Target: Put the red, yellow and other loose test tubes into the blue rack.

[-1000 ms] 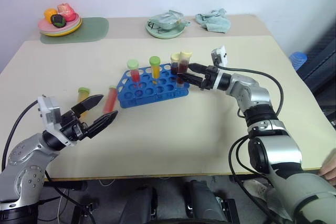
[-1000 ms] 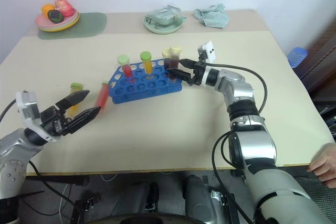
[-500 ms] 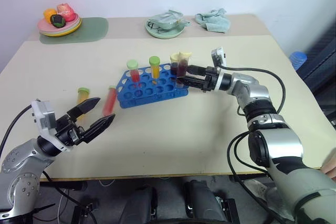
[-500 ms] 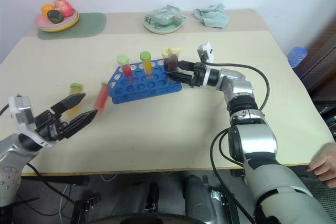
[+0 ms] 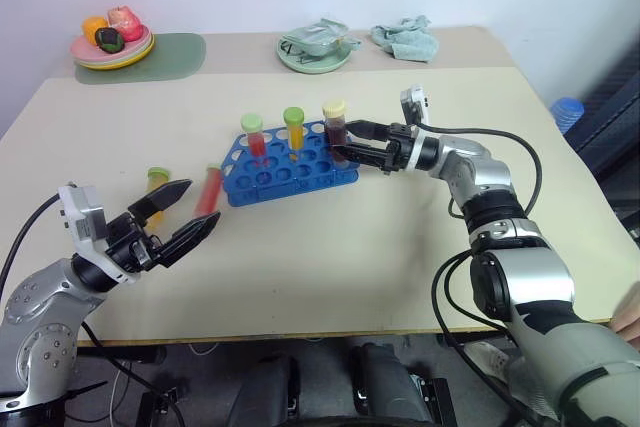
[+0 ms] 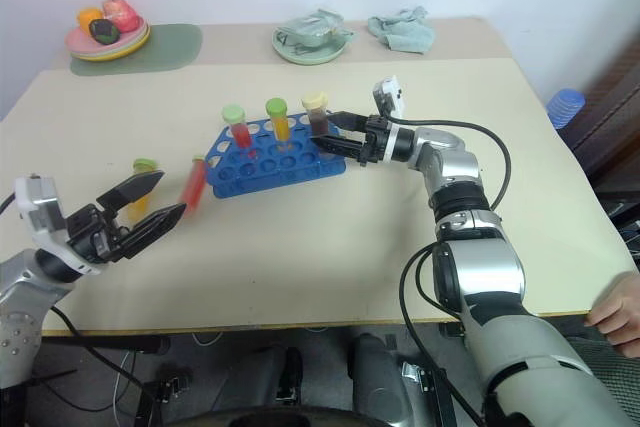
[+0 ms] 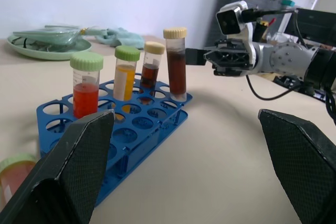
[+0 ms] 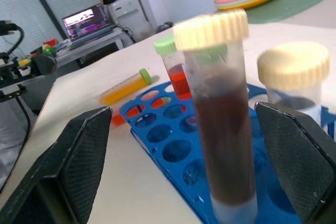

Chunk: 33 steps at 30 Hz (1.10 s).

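The blue rack [image 5: 292, 169] stands mid-table with several capped tubes upright in it: red [image 5: 255, 137], yellow-orange [image 5: 294, 130] and dark maroon [image 5: 336, 127]; a second, shorter maroon tube [image 7: 153, 67] stands beside the tall one. My right gripper [image 5: 352, 142] is open and level at the rack's right end, its fingers either side of the tall maroon tube [image 8: 223, 129] without touching it. Two loose test tubes lie left of the rack, a yellow one [image 5: 155, 187] and a red one [image 5: 210, 190]. Just in front of them hovers my left gripper [image 5: 203, 204], open and empty.
A plate of fruit [image 5: 112, 42] on a green mat sits at the back left. At the back middle are a green plate [image 5: 315, 55] and a teal cloth [image 5: 406, 38]. A person's hand [image 6: 620, 312] rests at the table's near right edge.
The tall maroon tube, which leaned right between my right fingers, now stands upright beside the other maroon tube. My right wrist has swung slightly. The left gripper has not moved.
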{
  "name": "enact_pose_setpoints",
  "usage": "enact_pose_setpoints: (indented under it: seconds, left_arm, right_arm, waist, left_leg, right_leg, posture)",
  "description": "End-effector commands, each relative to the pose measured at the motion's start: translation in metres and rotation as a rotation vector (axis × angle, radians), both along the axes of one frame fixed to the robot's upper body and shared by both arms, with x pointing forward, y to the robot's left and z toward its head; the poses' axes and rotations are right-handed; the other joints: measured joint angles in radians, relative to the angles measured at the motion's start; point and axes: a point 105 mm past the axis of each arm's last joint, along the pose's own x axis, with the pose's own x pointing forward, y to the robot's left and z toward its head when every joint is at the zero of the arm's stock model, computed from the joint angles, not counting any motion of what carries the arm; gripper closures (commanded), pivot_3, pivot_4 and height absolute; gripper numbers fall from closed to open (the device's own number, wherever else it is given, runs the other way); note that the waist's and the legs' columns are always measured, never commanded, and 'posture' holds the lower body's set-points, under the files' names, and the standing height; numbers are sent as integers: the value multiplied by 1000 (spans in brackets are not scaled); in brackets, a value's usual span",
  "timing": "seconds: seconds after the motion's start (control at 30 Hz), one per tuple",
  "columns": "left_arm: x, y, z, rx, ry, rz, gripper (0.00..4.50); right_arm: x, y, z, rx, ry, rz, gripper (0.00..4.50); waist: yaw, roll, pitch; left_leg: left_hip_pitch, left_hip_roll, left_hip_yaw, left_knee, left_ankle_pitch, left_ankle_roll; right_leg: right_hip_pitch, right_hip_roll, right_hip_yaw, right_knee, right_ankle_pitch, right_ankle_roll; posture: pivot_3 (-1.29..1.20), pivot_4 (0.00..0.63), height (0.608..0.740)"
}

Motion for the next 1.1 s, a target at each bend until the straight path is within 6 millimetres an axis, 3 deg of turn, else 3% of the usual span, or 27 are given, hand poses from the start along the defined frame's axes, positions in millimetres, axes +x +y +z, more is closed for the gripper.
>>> enact_pose_setpoints:
  seconds: [0.03, 0.63, 0.73, 0.83, 1.1]
  left_arm:
    - [-1, -2, 5, 9, -20, -12, 0]
    - [7, -4, 5, 6, -22, -34, 0]
    - [7, -1, 2, 4, -19, -33, 0]
    - [6, 2, -2, 4, -16, -32, 0]
    - [4, 4, -6, 3, -16, -31, 0]
  right_arm:
    - [4, -3, 12, -3, -82, -49, 61]
    - [12, 21, 11, -31, -87, -198, 61]
    - [14, 24, 7, -44, -78, -217, 852]
    - [17, 24, 4, -63, -79, -253, 2277]
    - [19, 21, 4, -58, -89, -287, 2277]
  waist:
    - [0, 0, 0]
    - [-1, 0, 0]
    - [-1, 0, 0]
    - [0, 0, 0]
    - [0, 0, 0]
  left_leg:
    - [0, 0, 0, 0, 0, 0]
    - [0, 0, 0, 0, 0, 0]
    - [0, 0, 0, 0, 0, 0]
    - [0, 0, 0, 0, 0, 0]
    - [0, 0, 0, 0, 0, 0]
  right_leg:
    - [0, 0, 0, 0, 0, 0]
    - [0, 0, 0, 0, 0, 0]
    - [0, 0, 0, 0, 0, 0]
    - [0, 0, 0, 0, 0, 0]
    - [0, 0, 0, 0, 0, 0]
  posture:
    - [0, 150, 740]
    - [0, 150, 740]
    - [0, 150, 740]
    - [0, 150, 740]
    - [0, 150, 740]
